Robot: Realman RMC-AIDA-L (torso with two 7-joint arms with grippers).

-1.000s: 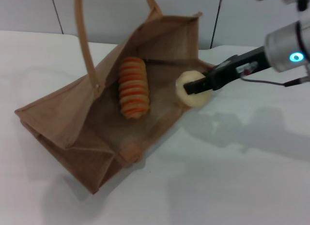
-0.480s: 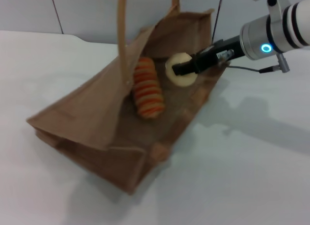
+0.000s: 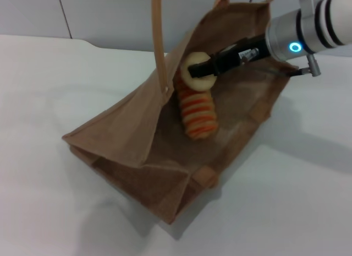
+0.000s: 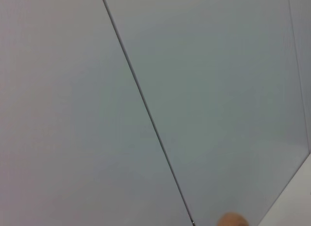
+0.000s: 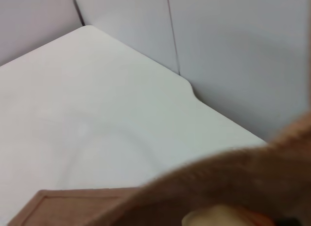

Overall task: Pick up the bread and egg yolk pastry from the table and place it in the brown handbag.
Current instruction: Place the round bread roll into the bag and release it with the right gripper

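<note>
The brown handbag (image 3: 126,140) lies tilted on the white table, its mouth pulled open by a strap handle (image 3: 159,41) that runs up out of the head view. The orange and cream striped bread (image 3: 198,114) lies inside the bag. My right gripper (image 3: 201,70) is shut on the pale round egg yolk pastry (image 3: 197,85) and holds it inside the bag's mouth, just above the far end of the bread. The right wrist view shows the pastry (image 5: 214,219) under the blurred bag rim (image 5: 233,177). My left gripper is out of view; its wrist camera faces the wall.
The white table (image 3: 66,80) spreads to the left of the bag and in front of it. A grey panelled wall (image 3: 110,14) stands behind the table. My right arm (image 3: 308,30) reaches in from the upper right over the bag's far corner.
The bag has shifted to the right and its mouth has risen with the handle. My right gripper has carried the pastry from the bag's edge into the bag, above the bread.
</note>
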